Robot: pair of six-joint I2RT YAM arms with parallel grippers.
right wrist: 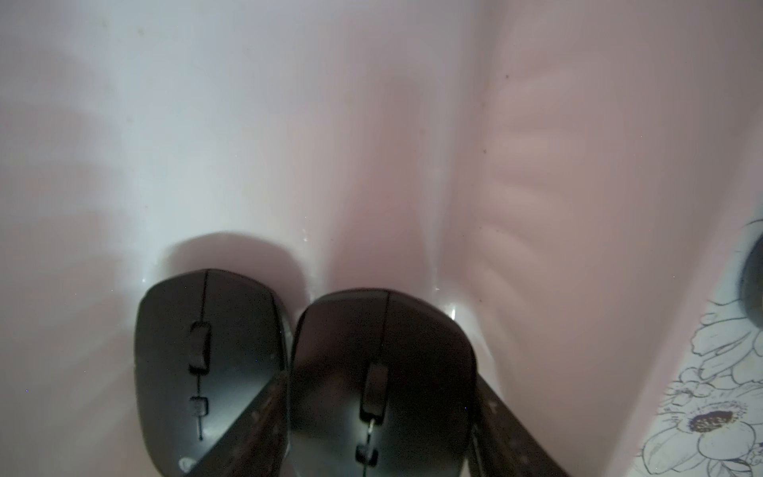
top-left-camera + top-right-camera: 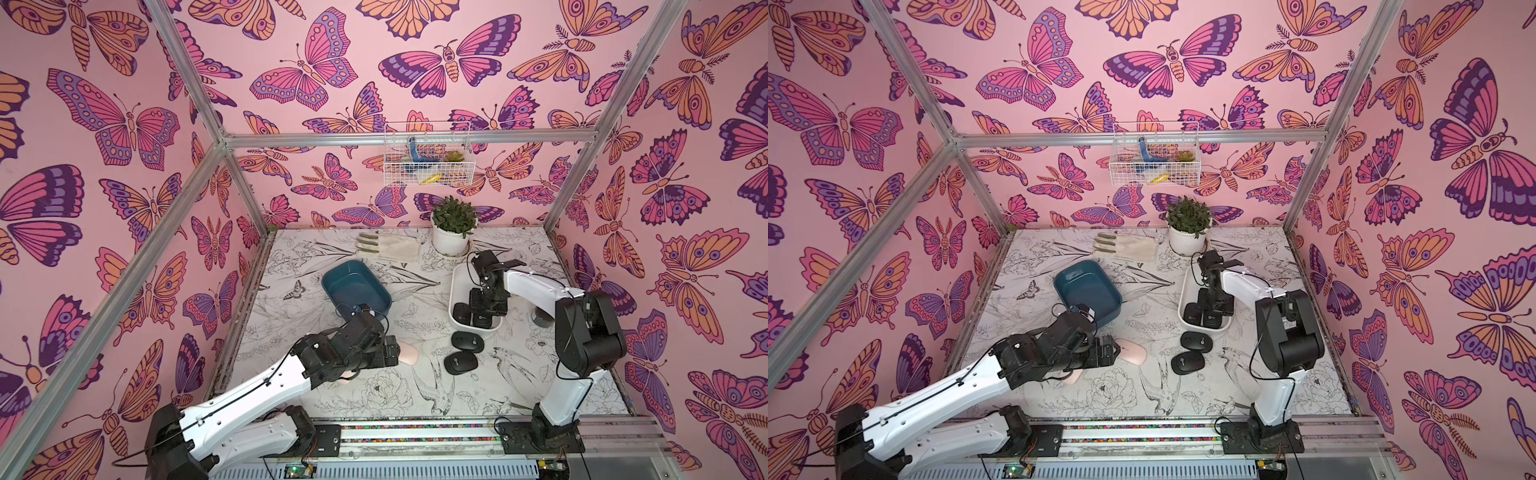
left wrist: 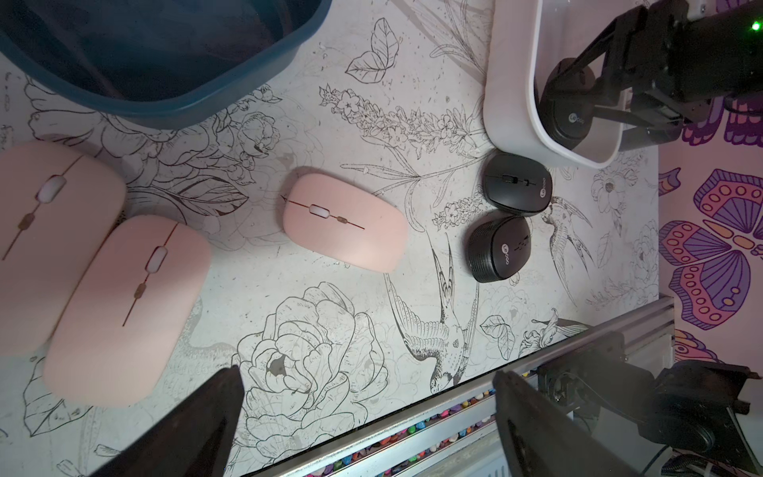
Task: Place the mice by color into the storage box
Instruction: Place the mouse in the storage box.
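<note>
table point(image 2: 374, 399) | on it: blue bin point(image 2: 356, 289), white bin point(image 2: 457, 291), pink mice point(image 3: 344, 221), black mice point(image 2: 467, 341), plant pot point(image 2: 451, 241), gloves point(image 2: 390, 245)

The three flat oval pale-pink mice point(image 3: 344, 223) look matt, smooth plastic. The small black oval mice point(image 3: 518, 184) are satin plastic. The glossy white plastic tub point(image 1: 289, 124) reflects light.

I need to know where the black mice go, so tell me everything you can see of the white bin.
The white bin is an oblong, round-cornered tub, smooth and plastic-looking, standing upright on the table's right side near the plant pot. Two black mice lie side by side inside. The right gripper reaches in, its jaws around one of them. Two more black mice lie just outside its near end.
</note>
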